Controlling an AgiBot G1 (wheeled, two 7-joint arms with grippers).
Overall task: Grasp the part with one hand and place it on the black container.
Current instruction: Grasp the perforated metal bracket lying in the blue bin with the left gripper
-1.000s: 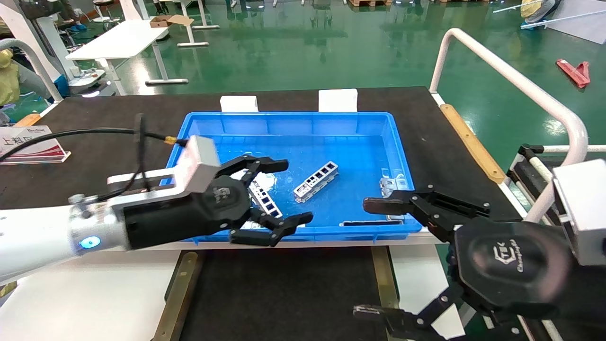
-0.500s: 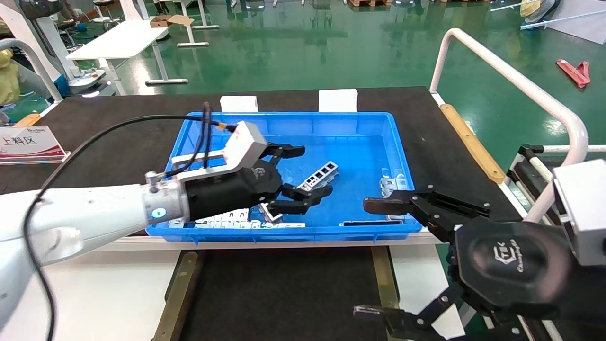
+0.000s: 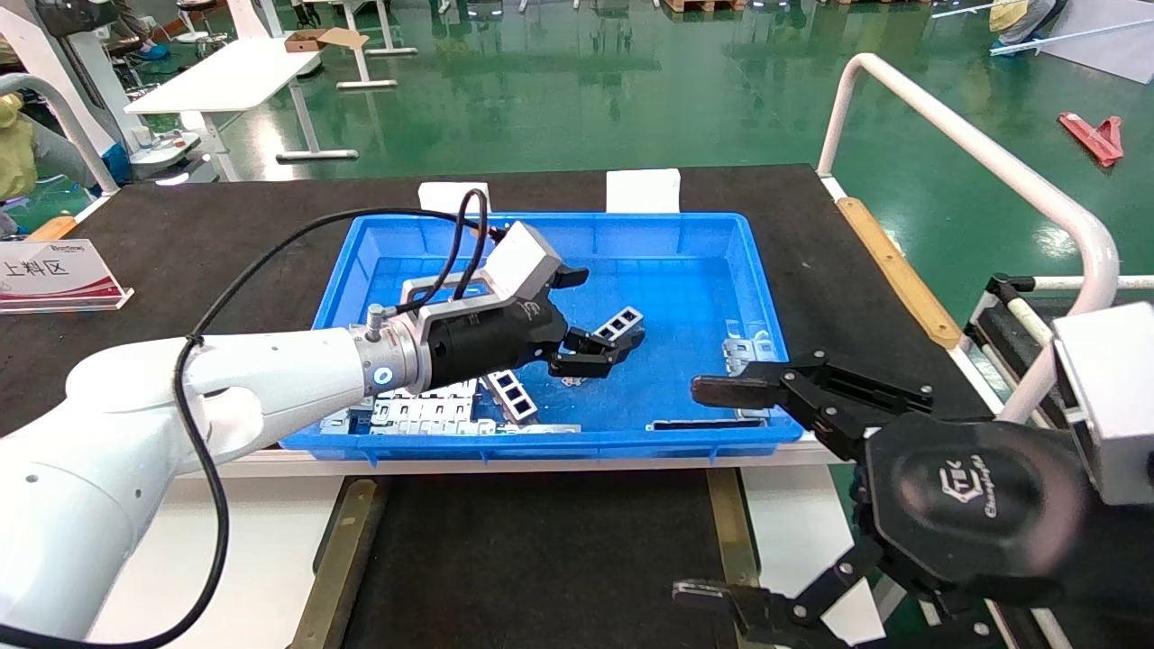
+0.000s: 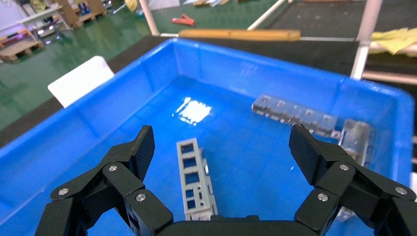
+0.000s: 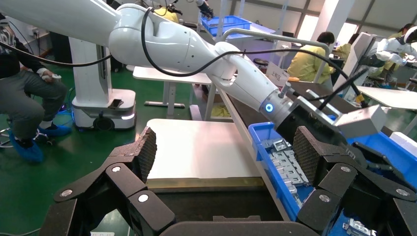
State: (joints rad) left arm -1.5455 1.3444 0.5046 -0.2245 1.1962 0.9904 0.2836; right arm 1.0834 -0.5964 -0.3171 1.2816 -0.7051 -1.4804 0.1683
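One target: slim silver-grey ladder-like metal channel strip (image 4: 195, 179) with rectangular windows, lying flat on the floor of the blue plastic crate (image 3: 433, 234), near its middle.
Left gripper (image 3: 586, 338): above the crate, still high over the strip, fingers spread wide and empty; in the left wrist view the strip sits between the two black fingertips (image 4: 140, 147), nearer one than the other.
Right gripper (image 3: 712, 491): parked off the crate's right front corner, fingers wide apart, holding nothing.
Drop-off: flat matte black tray (image 3: 541, 559) with tan-brass side strips, in front of the crate, nearest the robot.
Step in hand: final descent and pinch, by my read.
How to do it well: centre the strip between the pads first, keep the pads square to its long sides, go down till they straddle the channel walls, then close.
Risk: off-centre closing could push or spin the strip on the slick crate floor.
Clutter: more windowed strips and flat notched silver plates (image 3: 419, 413) along the crate's front wall; keep fingers off them on the lift.
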